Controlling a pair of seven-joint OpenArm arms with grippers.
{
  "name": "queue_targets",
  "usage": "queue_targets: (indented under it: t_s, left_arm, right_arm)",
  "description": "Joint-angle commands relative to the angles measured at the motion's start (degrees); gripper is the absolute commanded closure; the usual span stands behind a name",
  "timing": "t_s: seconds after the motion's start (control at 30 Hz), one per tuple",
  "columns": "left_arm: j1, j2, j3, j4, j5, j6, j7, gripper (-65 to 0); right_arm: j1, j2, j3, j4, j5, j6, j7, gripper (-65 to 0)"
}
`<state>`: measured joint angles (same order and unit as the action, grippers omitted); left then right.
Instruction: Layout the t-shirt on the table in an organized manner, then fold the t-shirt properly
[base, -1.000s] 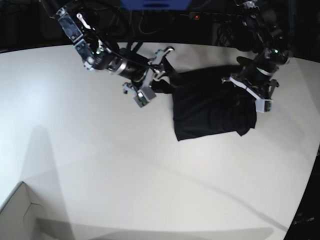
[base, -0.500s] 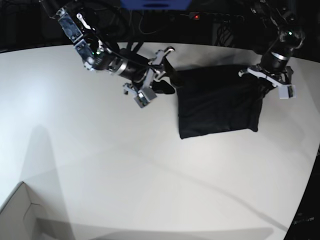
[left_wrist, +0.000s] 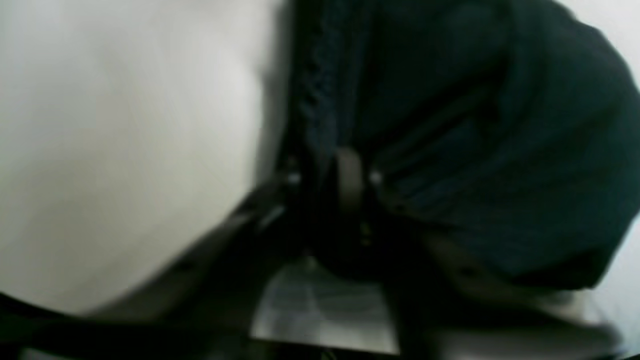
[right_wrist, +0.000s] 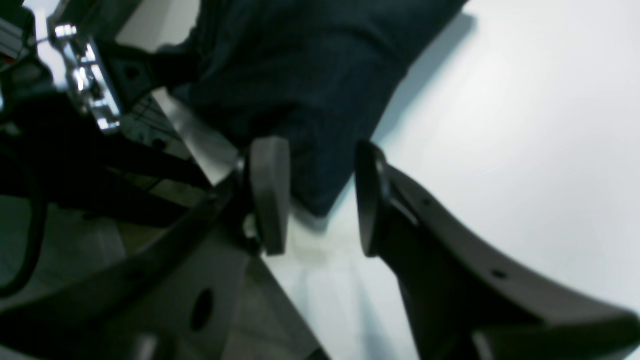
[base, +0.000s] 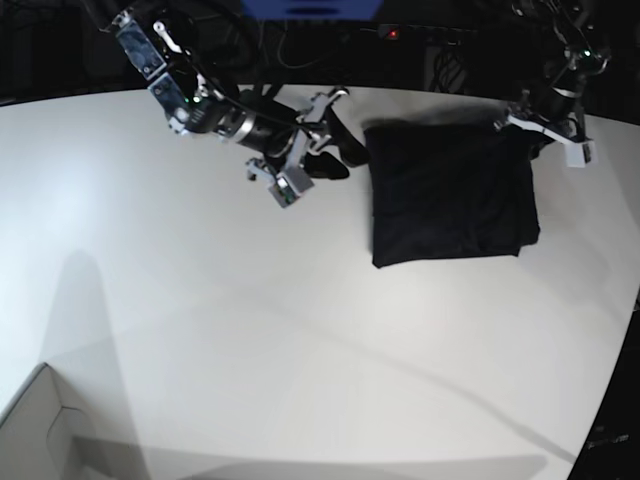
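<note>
Shirt (base: 452, 195) lying folded at the table's (base: 200, 300) far side.
Right claw (right_wrist: 320, 195) hovering with jaws apart beside the shirt's corner; left claw (base: 545, 130) at its far edge, grip unclear.

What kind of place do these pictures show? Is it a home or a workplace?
Most likely a robotics lab or test bench, not a home. A large bare white table carries only a black t-shirt, two robot arms reach over it, and dark cables and equipment line the back.
</note>
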<state>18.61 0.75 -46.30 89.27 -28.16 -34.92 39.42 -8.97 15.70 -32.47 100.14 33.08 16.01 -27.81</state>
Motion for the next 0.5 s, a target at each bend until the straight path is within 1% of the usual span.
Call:
queue_targets:
  t_s: [0.0, 0.1, 0.17, 0.23, 0.3, 0.33, 0.4, 0.47]
  left_arm:
    - [0.0, -0.4, -0.2, 0.6, -0.9, -0.4, -1.0, -20.8]
    - [-0.4, -0.3, -1.8, 1.0, -0.9, -0.5, -1.0, -31.0]
    - [-1.2, -0.3, -3.1, 1.1, -1.8, -0.5, -1.0, -35.4]
    - [-1.4, -0.4, -4.8, 1.0, -4.1, -0.5, -1.0, -39.2]
    - [-1.3, -0.7, -6.0, 1.1, -7.0, -0.5, -1.0, -41.5]
    - [-1.2, -1.6, -6.1, 1.1, -8.0, -0.5, -1.0, -41.9]
    - [-1.1, -3.0, -5.9, 1.4, -9.9, -0.5, -1.0, -41.8]
    - [-1.1, -3.5, -4.9, 1.5, -11.4, -0.5, -1.0, -41.8]
  right_arm:
    - [0.4, 0.0, 0.1, 1.3, 0.9, 0.6, 1.6, -22.9]
    - [0.0, 1.0, 0.1, 1.4, 0.9, 0.6, 1.6, -22.9]
    - [-0.1, 1.7, 0.2, 1.9, 0.9, 0.6, 1.6, -22.9]
    - [-0.3, 1.9, 0.4, 2.9, 0.8, 0.6, 1.6, -22.9]
    - [-0.4, 3.3, 0.4, 3.9, 0.8, 0.6, 1.6, -22.9]
    - [-0.4, 3.8, 0.4, 4.4, 0.8, 0.6, 1.6, -22.9]
    - [-0.6, 4.3, 0.6, 4.9, 0.8, 0.6, 1.6, -22.9]
    - [-1.2, 4.9, 1.0, 5.2, 0.9, 0.6, 1.6, -22.9]
